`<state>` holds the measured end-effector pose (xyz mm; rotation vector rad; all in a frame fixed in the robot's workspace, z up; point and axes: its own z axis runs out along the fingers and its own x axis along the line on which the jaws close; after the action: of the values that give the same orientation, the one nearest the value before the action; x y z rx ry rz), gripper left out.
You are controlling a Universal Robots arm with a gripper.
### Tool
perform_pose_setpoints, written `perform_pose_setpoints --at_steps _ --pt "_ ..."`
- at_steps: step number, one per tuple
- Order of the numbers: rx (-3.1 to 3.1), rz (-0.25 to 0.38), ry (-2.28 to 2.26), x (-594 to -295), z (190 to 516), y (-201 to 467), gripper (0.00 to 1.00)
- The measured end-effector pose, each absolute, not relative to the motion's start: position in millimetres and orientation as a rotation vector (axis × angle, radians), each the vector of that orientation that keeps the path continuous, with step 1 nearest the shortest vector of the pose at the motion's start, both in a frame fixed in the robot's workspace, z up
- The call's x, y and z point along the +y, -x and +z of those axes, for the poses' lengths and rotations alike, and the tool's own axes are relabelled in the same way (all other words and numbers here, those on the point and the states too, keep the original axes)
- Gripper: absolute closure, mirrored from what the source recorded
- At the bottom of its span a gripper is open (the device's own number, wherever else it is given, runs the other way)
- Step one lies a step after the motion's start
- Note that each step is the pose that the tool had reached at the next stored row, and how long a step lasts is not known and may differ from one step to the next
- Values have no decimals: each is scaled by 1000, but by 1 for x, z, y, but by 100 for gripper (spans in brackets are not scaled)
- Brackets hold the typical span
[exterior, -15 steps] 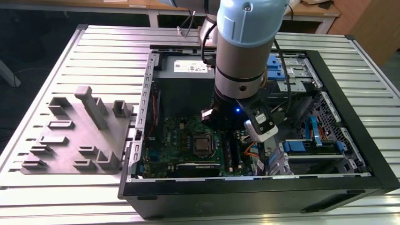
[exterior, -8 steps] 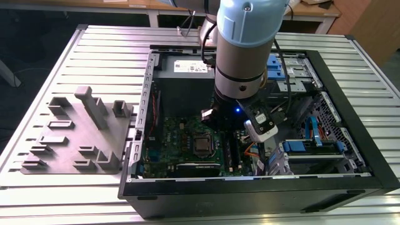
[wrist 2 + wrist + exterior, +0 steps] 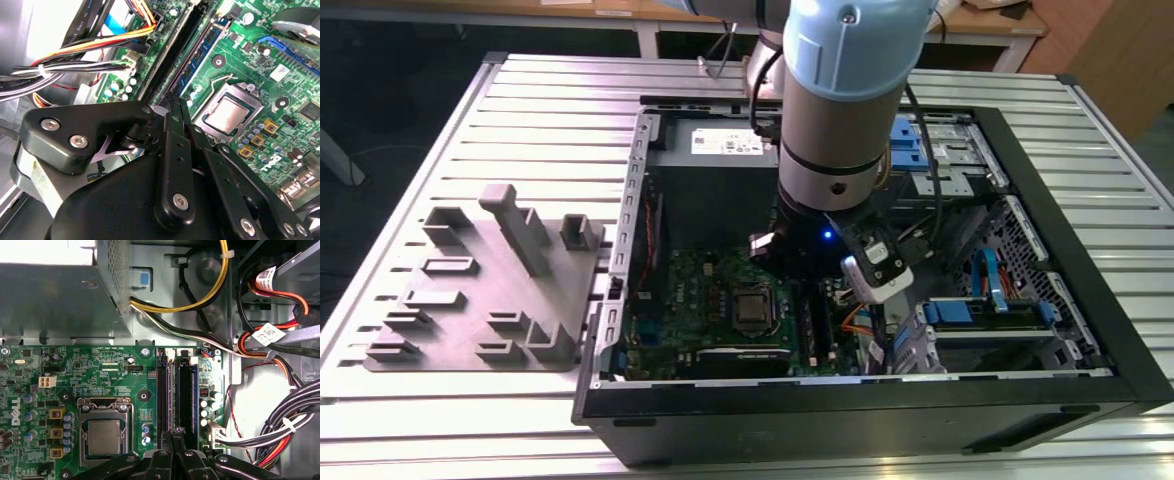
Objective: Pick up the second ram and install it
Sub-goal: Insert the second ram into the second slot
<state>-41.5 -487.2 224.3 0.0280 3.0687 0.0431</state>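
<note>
Print on the white cable tags seems too small to read

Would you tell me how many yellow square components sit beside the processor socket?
3 yellow square components in a row beside the silver processor socket; the black pincer may hide others.

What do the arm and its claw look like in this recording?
The arm is a pale blue-grey cylinder with a black band and a silvery lower section. It has a small blue light at the wrist and a white-and-black module mounted beside it. The claw is matte black, built of flat linkage bars joined by silver screws.
</note>
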Motion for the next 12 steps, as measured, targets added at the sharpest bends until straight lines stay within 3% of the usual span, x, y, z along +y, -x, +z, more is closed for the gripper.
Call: perform_pose_setpoints --at_steps 12 --pt "3068 42 -43 -487 223 41 92"
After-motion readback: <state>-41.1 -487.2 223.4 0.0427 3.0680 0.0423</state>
